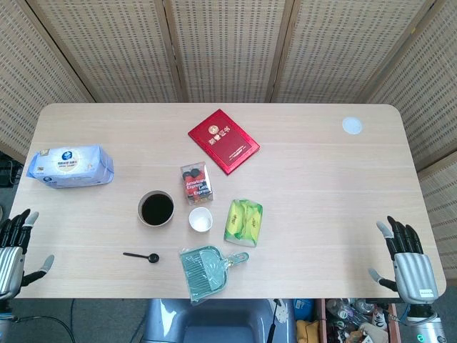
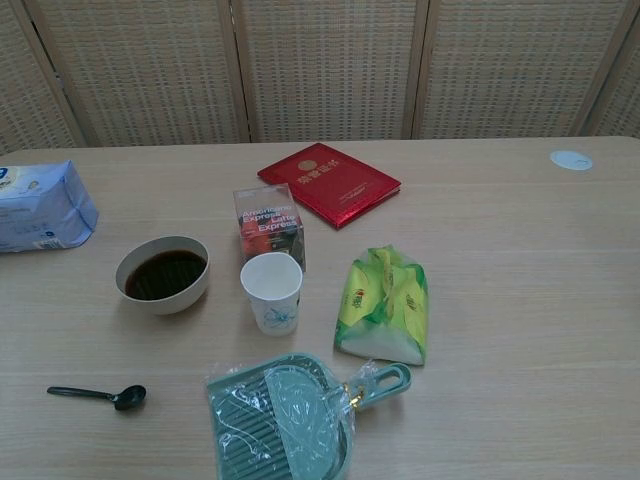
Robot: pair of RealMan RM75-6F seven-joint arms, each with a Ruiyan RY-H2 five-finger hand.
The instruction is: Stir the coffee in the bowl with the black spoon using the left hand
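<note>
A white bowl [image 1: 156, 209] [image 2: 162, 273] of dark coffee stands left of the table's middle. The black spoon [image 1: 141, 256] [image 2: 100, 395] lies flat on the table in front of the bowl, handle pointing left, bowl end to the right. My left hand [image 1: 16, 246] hangs at the table's front left corner, fingers spread, holding nothing, well left of the spoon. My right hand [image 1: 407, 259] hangs at the front right corner, also spread and empty. Neither hand shows in the chest view.
A white paper cup [image 2: 272, 291] stands right of the bowl, with a coffee box [image 2: 268, 224] behind it. A teal dustpan [image 2: 285, 420] in plastic lies at the front. A green packet [image 2: 383, 305], red booklet [image 2: 329, 183], blue tissue pack [image 1: 70, 166] and white disc [image 1: 351, 126] also sit about.
</note>
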